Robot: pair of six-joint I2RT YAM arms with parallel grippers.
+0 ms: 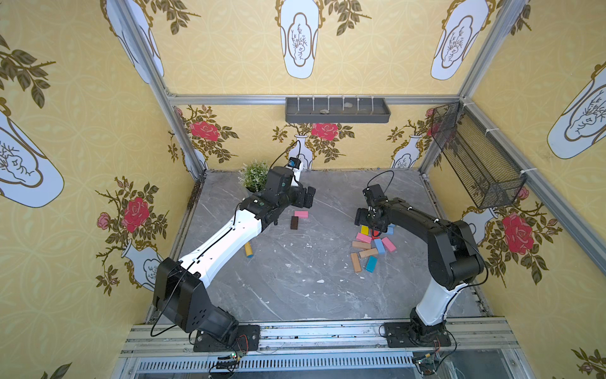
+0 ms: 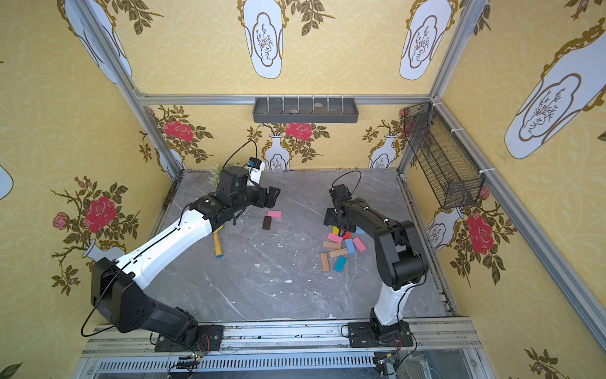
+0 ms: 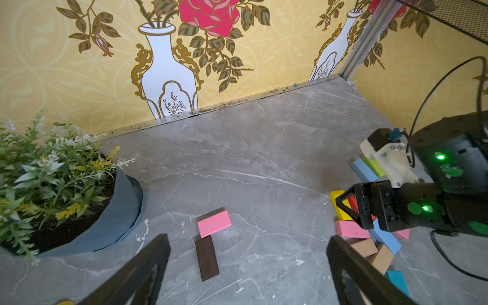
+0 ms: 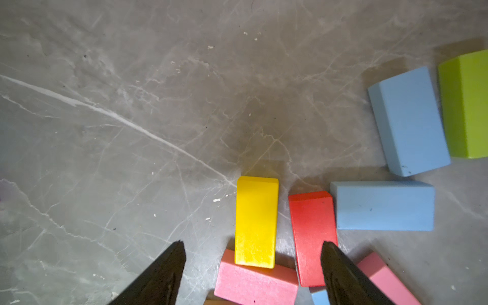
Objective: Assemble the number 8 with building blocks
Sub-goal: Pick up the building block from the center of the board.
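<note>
A pink block (image 1: 300, 214) and a dark brown block (image 1: 294, 222) lie flat, corners touching, mid-table. My left gripper (image 1: 308, 197) (image 3: 248, 239) hovers open just behind them, nothing between its fingers. To the right is a loose pile of blocks: tan wood (image 1: 360, 244), teal (image 1: 371, 263), light blue (image 4: 383, 206), green (image 4: 467, 105). My right gripper (image 1: 370, 228) (image 4: 253, 244) is low over the pile's far end, open. A yellow block (image 4: 256, 221) lies between its fingers, its end against a pink block (image 4: 256, 285). One finger overlaps a red block (image 4: 311, 237).
A potted plant (image 1: 255, 177) stands at the back left, close to the left wrist. A yellow cylinder with a blue end (image 1: 248, 250) lies partly under the left forearm. A grey shelf (image 1: 337, 110) and a mesh basket (image 1: 475, 154) hang on the walls.
</note>
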